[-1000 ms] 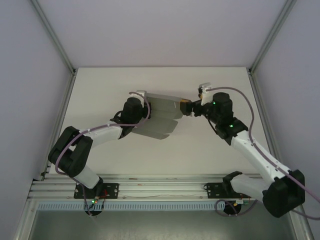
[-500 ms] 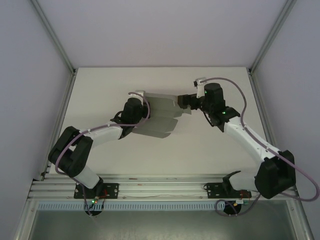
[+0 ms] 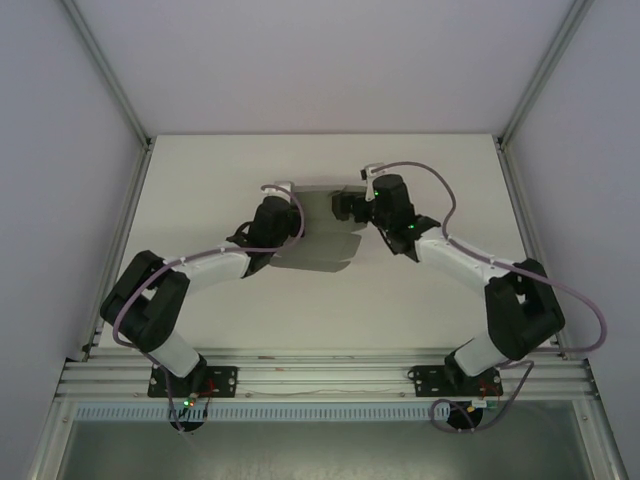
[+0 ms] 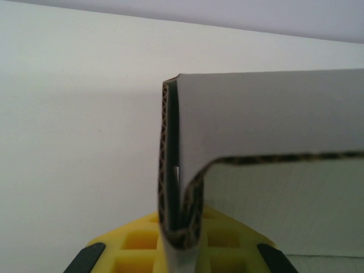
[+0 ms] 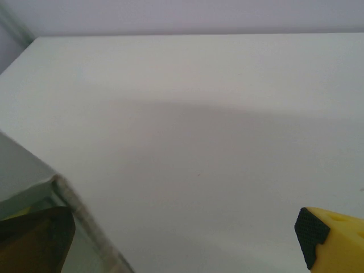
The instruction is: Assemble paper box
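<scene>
L gripper [image 3: 284,214] is pressed shut on the paper box [image 3: 325,245]. In the left wrist view its yellow jaws pinch a doubled fold of the corrugated sheet [image 4: 267,125] at the bottom, w/ one ply standing upright and the other curling off to the right. In the top view the sheet is held well off the table [image 3: 420,290] by its left end. It fans out from L gripper to the right and toward the near edge, flaps on that far-from-grip side. Long axis looks roughly left-right, along the line btw the two wrists. R gripper [image 3: 347,205] sits at the sheet's far right corner, fingers spread wide, the card's edge btw them. Can't tell from above if it touches the card. In the right wrist view the sheet's edge [image 5: 40,182] shows at lower left, just beside the dark finger [image 5: 34,239]. The yellow finger [image 5: 333,233] is well apart at lower right, w/ bare table btw it and that edge. So the card's edge lies inside R's opening, close to the dark finger. Judging by this, R has yet to close on that edge. L is the holding arm and R the free one. As a container the box is partly formed: walls up around a cavity, nothing in it.
</scene>
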{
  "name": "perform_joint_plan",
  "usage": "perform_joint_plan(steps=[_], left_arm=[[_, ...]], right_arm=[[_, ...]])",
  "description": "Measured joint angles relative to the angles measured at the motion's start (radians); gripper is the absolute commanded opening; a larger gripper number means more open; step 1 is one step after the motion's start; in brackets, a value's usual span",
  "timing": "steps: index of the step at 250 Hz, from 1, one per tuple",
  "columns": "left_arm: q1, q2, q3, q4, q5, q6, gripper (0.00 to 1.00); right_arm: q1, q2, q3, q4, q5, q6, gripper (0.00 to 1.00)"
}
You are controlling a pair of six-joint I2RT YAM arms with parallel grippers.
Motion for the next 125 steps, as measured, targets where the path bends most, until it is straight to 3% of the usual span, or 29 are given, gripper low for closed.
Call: perform_joint_plan(steps=[38, 79, 125], left_arm=[[-0.023, 0.002, 0.005, -0.011, -0.066, -0.002, 0.0], [-0.035, 0.002, 0.01, -0.011, -0.103, -0.017, 0.0], [-0.04, 0.002, 0.01, -0.016, -0.156, -0.03, 0.0]], right_arm=[[0.062, 0.042, 0.005, 0.032, 0.176, 0.1, 1.0], [0.09, 0.024, 0.005, 0.003, 0.269, 0.137, 1.0], [0.085, -0.171, -0.075, -0.134, 0.311, 0.135, 1.0]])
